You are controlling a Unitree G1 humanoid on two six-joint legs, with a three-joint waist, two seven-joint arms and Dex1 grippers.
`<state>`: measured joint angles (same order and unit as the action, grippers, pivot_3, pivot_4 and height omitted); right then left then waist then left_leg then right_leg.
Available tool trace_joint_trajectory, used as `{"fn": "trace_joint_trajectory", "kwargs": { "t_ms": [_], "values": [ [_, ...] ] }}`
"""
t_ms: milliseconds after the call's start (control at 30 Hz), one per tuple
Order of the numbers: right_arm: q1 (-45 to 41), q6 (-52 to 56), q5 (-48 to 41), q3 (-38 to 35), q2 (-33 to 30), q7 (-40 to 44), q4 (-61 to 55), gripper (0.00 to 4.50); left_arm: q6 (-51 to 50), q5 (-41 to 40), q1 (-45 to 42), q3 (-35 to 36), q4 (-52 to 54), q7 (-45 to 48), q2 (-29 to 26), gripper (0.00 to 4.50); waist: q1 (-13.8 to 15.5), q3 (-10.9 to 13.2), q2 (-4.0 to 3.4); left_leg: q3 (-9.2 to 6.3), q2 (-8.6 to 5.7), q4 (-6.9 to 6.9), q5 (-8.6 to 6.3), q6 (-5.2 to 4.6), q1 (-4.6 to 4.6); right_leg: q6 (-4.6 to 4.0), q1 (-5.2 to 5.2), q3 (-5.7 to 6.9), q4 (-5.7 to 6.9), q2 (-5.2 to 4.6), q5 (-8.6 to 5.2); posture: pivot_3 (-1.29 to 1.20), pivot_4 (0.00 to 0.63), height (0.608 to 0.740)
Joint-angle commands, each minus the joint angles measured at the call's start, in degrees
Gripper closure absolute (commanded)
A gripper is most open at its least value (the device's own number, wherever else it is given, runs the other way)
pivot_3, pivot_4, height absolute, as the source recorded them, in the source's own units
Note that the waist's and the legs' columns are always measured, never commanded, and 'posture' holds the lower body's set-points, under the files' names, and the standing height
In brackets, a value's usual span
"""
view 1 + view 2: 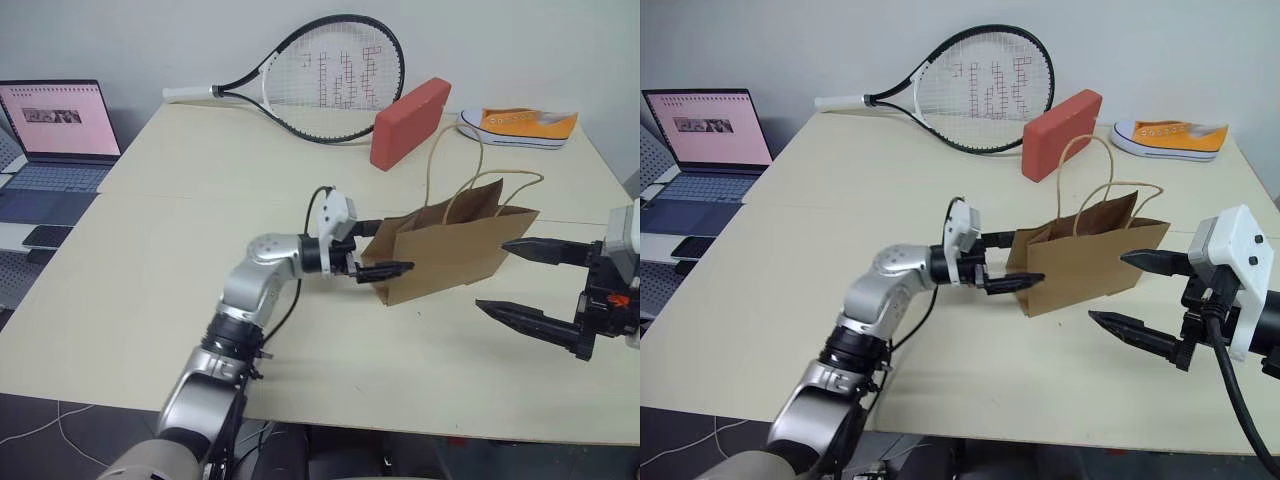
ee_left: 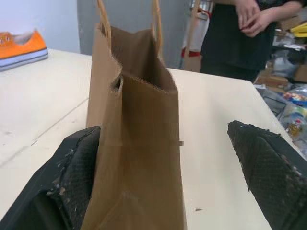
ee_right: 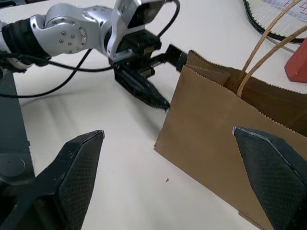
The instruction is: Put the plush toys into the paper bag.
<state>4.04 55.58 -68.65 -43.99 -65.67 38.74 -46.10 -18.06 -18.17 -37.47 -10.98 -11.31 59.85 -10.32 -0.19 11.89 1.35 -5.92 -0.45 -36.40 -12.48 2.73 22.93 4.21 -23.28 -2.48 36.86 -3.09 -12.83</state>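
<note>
My left gripper (image 1: 378, 248) is nearer — its wide-open jaws sit around the narrow end of the standing paper bag (image 1: 455, 252), which stretches toward three o'clock, where my right gripper (image 1: 522, 280) waits open.

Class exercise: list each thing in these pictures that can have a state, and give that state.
Bag: upright, mouth open.
Left gripper: open, astride the bag's end.
Right gripper: open, holding nothing.
Laptop: lid open, screen lit.
Racket: leaning against the wall.
Block: on its edge.
Sneaker: upright on its sole.
</note>
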Motion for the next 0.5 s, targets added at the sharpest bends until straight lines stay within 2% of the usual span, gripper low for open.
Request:
{"fn": "trace_joint_trajectory", "kwargs": {
  "t_ms": [33, 200, 333, 500],
  "values": [
    [-0.23, -2.36, 1.6, 0.23, 0.82, -0.48, -1.18, 0.0, 2.0, 0.89, -0.54, -0.11, 2.17, -3.44, 1.77, 0.06, 0.01, 0.0, 0.0, -0.01, 0.0, 0.0, 0.0, 0.0, 0.0, 0.0, 0.0, 0.01, 0.0, 0.0, 0.0, 0.0, 0.15, 0.74],
    [-0.26, -3.09, 2.17, 1.59, 1.46, -0.87, -1.8, 0.0, 2.81, 1.7, -1.45, 0.1, 0.47, -5.9, 3.27, 0.06, 0.01, 0.0, 0.0, 0.02, 0.0, 0.0, 0.0, 0.0, 0.0, 0.0, 0.0, 0.0, -0.01, 0.0, 0.0, 0.0, 0.15, 0.74],
    [-0.6, -3.48, 2.2, 2.12, 1.66, -1.23, -1.95, 0.0, 3.1, 1.36, -1.64, 0.14, -0.04, -5.64, 3.54, 0.9, 0.02, 0.0, 0.0, 0.02, 0.0, 0.0, 0.0, 0.0, 0.01, 0.0, 0.0, 0.0, -0.02, 0.0, 0.0, 0.0, 0.15, 0.74],
    [-0.96, -4.75, 3.04, 3.11, 2.57, -2.97, -2.45, 0.0, 3.95, 1.76, -1.86, -0.51, -0.93, -4.77, 3.43, 2.45, 0.02, 0.0, 0.0, 0.02, 0.0, 0.0, 0.0, 0.0, 0.01, -0.01, 0.0, 0.0, -0.02, 0.0, -0.01, 0.0, 0.15, 0.74]
  ]
}}
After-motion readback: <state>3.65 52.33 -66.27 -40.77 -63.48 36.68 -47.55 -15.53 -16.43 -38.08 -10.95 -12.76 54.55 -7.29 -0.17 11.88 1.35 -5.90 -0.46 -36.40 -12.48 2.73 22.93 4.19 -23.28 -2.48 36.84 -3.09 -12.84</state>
